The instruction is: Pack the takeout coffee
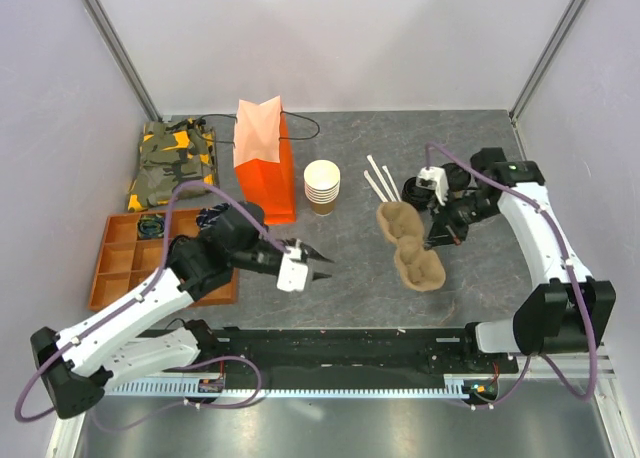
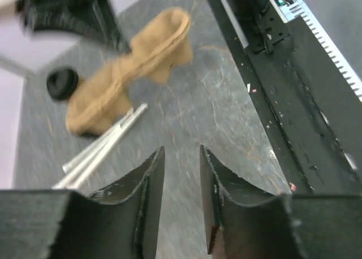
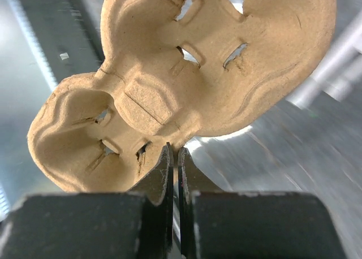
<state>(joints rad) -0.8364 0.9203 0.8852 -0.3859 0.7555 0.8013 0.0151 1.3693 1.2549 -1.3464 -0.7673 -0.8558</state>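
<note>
The takeout coffee things show in the top view. My right gripper (image 1: 433, 242) (image 3: 174, 149) is shut on the thin rim of a brown pulp cup carrier (image 1: 410, 246) (image 3: 215, 61), at its waist between two cup wells; the carrier is tilted up off the table (image 2: 133, 72). My left gripper (image 1: 324, 259) (image 2: 181, 150) hovers over bare table to the carrier's left. Its jaws stand apart with nothing between them. The orange paper bag (image 1: 266, 168) stands upright at the back, its mouth open.
A stack of lidless tan cups (image 1: 322, 185) stands right of the bag. White straws (image 1: 378, 181) (image 2: 102, 149) and loose black lids (image 1: 414, 190) (image 2: 62, 82) lie behind the carrier. An orange compartment tray (image 1: 112, 278) and a camouflage pouch (image 1: 170, 163) sit at left. A black rail (image 1: 330, 353) runs along the near edge.
</note>
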